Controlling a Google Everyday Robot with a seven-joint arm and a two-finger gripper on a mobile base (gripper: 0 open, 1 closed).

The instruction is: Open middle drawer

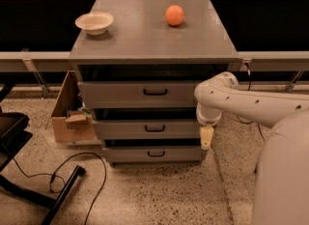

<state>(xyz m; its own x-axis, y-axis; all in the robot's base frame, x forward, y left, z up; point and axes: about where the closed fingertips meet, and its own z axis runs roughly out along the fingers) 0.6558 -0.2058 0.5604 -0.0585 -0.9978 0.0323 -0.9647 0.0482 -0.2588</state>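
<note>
- The white arm (256, 105) reaches in from the right of the picture and runs leftward toward the grey cabinet (145, 40).
- Near the cabinet's right front corner the arm bends at a rounded joint and turns straight down.
- The gripper (206, 137) hangs from that joint with its pale yellow tip pointing at the floor.
- It sits at the right end of the middle drawer (135, 129), near the lower edge of the drawer front. Whether it touches the front cannot be told.
- Whether the gripper is spread or pressed together cannot be told.
- The middle drawer is the second of three stacked fronts, and its small black handle (155, 128) is well to the left of the gripper.
- A bowl (95, 22) and an orange (174, 15) rest apart on the cabinet top.
- A cardboard box (65, 120) stands just left of the cabinet.
</note>
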